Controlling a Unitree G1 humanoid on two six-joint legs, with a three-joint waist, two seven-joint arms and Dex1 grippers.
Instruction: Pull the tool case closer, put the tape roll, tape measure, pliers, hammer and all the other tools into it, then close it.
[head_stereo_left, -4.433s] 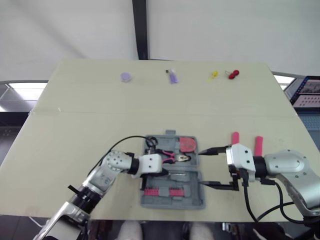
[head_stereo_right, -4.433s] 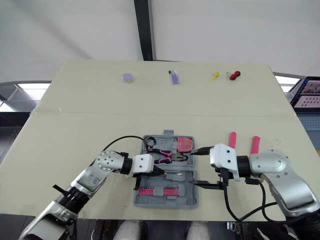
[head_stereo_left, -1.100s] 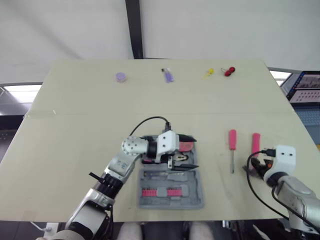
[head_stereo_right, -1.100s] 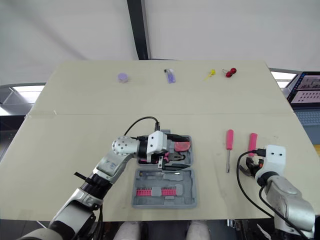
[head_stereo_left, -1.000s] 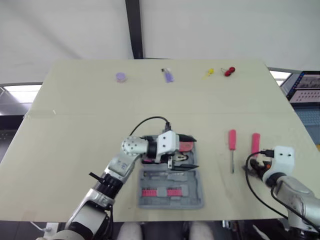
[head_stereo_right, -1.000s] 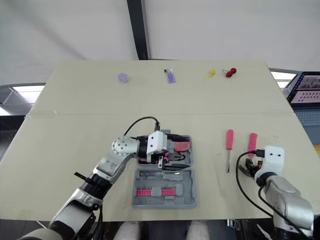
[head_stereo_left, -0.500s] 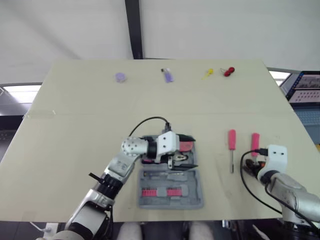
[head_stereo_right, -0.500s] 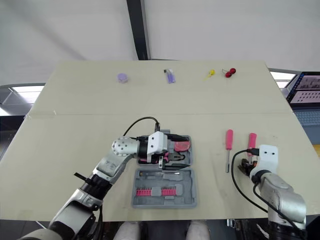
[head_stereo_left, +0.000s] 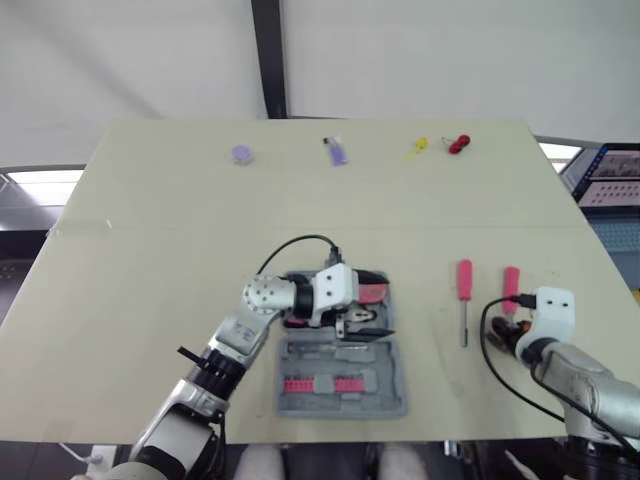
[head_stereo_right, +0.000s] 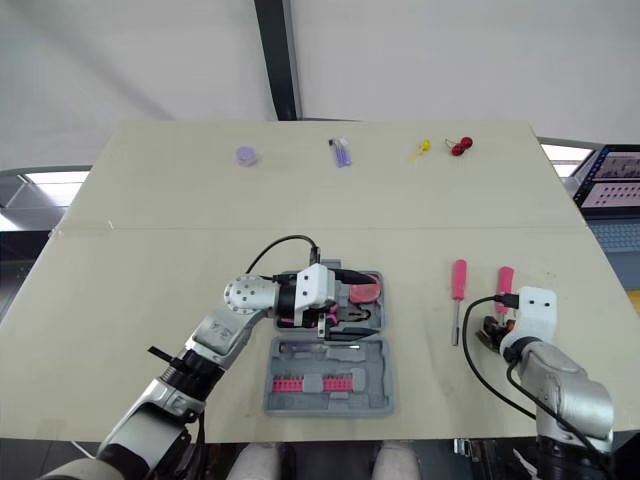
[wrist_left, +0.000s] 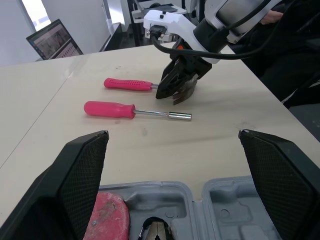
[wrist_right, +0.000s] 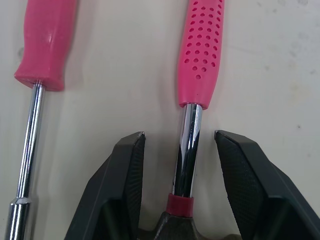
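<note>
Right gripper (wrist_right: 180, 136) open, fingers straddling the hammer (wrist_right: 202, 55) shaft just past the pink grip, gaps both sides. Screwdriver (wrist_right: 45, 45) just outside one finger. Left gripper (wrist_left: 172, 135) wide open over the case (wrist_left: 200, 195), pliers (wrist_left: 155, 232) below between its fingers.

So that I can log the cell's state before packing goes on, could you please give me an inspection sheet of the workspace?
Surface: beige table, a seam across it.
Job's things: grey tool case open near the front edge, pliers and pink tape measure inside; hammer and pink-handled screwdriver side by side on the table to its right.
Clutter: purple round thing, purple thing, yellow thing, red thing along the far edge.
Grippers: left gripper over the case, jaws wide open; right gripper jaws open astride the hammer's shaft.
Cables: black cable looping at the left wrist; black lead at the right.
Surroundings: dark post; screen.
</note>
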